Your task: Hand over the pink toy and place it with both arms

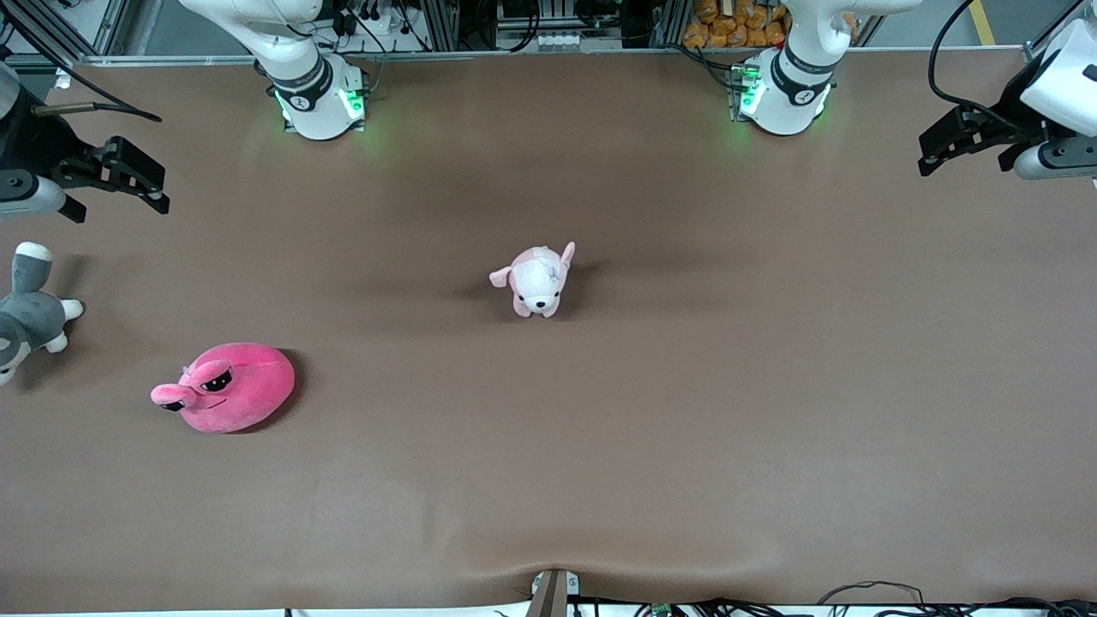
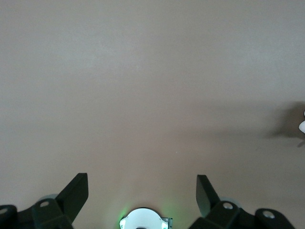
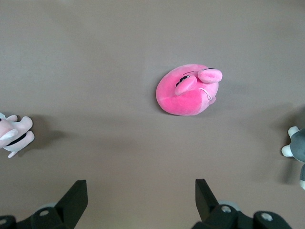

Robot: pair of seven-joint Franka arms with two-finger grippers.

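Brown counter [image 1: 651,446] spreading wide under both arms; pink toy [image 1: 227,398] lying toward the right arm's end, nearer the front camera than the pale puppy plush [image 1: 538,280] at mid-counter, beside the grey plush [image 1: 30,313]; right claw [image 1: 128,180] hanging released and empty over the counter's edge, just above the toy's end, clearly the closer one; left claw [image 1: 964,137] waiting released, empty, well apart; toy's snout pointing toward that same end.
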